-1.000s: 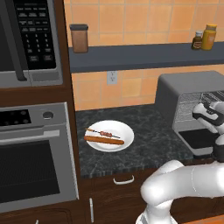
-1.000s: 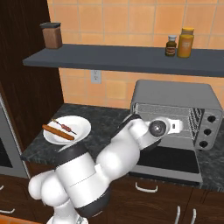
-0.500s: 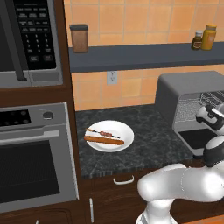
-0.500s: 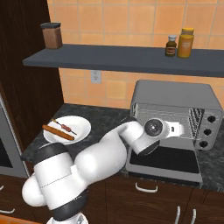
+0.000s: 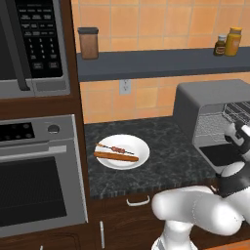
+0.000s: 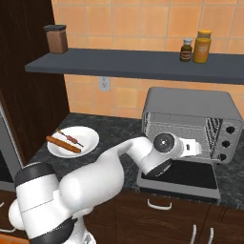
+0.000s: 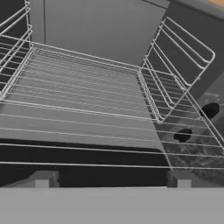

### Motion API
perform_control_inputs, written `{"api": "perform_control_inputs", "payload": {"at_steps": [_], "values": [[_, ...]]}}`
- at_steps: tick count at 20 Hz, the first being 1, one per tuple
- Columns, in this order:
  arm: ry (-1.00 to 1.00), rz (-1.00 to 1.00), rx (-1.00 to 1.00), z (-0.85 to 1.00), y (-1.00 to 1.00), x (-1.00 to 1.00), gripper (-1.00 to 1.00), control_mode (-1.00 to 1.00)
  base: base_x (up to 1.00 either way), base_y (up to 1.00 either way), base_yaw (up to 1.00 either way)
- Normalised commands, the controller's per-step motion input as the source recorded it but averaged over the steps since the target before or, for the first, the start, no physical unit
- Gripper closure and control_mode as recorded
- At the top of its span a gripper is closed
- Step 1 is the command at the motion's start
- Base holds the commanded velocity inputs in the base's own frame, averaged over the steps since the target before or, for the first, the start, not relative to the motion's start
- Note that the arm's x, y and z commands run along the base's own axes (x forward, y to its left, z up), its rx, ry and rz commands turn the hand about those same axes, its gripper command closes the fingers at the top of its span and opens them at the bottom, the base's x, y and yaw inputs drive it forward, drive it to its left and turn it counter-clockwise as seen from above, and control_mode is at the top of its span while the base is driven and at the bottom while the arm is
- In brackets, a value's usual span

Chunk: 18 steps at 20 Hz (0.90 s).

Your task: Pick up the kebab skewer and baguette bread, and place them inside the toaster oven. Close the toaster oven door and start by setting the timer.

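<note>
The dark two-finger gripper, fingers apart, faces the grey rounded toaster oven's wire rack; dark glass door down.

Swinging lower in front of the toaster oven.
Dropping from rack height toward the open toaster oven door, gripper turning rightward across the oven mouth, elbow sinking and folding closer to the base.

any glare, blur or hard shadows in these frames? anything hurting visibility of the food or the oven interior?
Left base view: flat, even rendered light, no glare; skewer and baguette on the plate look small but sharp. Right base view: same soft light, the arm covers part of the toaster oven opening. Hand view: wire rack sharp, strong perspective stretch, dim grey interior, no blur.
</note>
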Motion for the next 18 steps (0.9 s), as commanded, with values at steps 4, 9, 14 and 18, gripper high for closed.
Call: {"api": "perform_control_inputs", "payload": {"at_steps": [4, 9, 14, 18], "values": [[0.09, 0.00, -0.02, -0.61, 0.00, -0.72, -1.00, -1.00, 0.00, 0.00, 0.00], [0.02, -0.08, 0.01, 0.33, -0.16, -0.18, -1.00, -1.00, 0.00, 0.00, 0.00], [0.06, -0.14, 0.02, 0.92, -0.03, -0.22, -1.00, -1.00, 0.00, 0.00, 0.00], [0.04, -0.06, 0.07, 0.20, 0.56, -0.37, -1.00, -1.00, 0.00, 0.00, 0.00]]}}
